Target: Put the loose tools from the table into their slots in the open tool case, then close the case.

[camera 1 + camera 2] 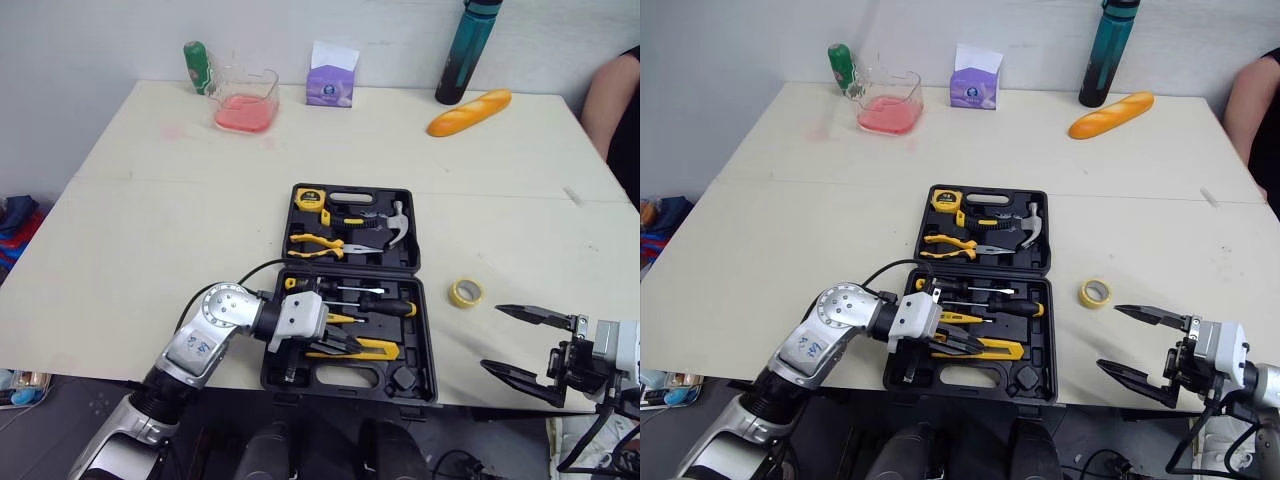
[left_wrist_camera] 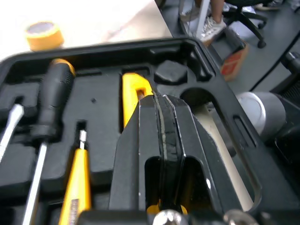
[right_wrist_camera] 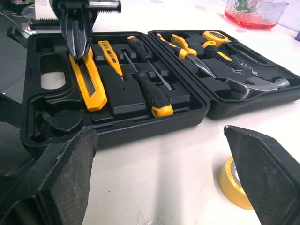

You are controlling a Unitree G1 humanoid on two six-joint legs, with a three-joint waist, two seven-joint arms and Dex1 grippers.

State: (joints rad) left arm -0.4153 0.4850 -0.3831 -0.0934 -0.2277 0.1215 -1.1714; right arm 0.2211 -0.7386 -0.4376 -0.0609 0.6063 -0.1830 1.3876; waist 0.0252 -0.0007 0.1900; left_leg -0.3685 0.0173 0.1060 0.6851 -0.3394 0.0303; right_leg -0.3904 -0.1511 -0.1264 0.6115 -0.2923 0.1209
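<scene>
Tape roll (image 1: 466, 292), the one tool loose on the table (image 1: 150, 220), lies flat just off the right side of the tool case (image 3: 154, 124), toward the table's front edge. It looks light and stiff, a smooth yellow ring that would probably roll away if tipped on edge. The safest hold is likely across its outer wall, or with one finger through the hole pinching the rim. I cannot tell which recess in the case is meant for it.

The case stands open close to the front edge, its lid half lying back toward the table's middle with the pliers, hammer and tape measure seated in it. The near half holds a black-handled screwdriver (image 3: 150, 96) and a yellow utility knife (image 3: 91, 86).

The left gripper (image 3: 79, 47) is over that near half with its fingers pressed together, gripping nothing, and its tips are over the knife's middle. It needs to lift clear before the lid can swing.

The right gripper (image 1: 490, 337) is at the front edge, to the right of the tape, spread wide and empty, with the roll just ahead of it. The bare surface between them gives room for a straight reach. A fair stretch of table lies between the tape and the front edge, so a small nudge that way should not send it off.
</scene>
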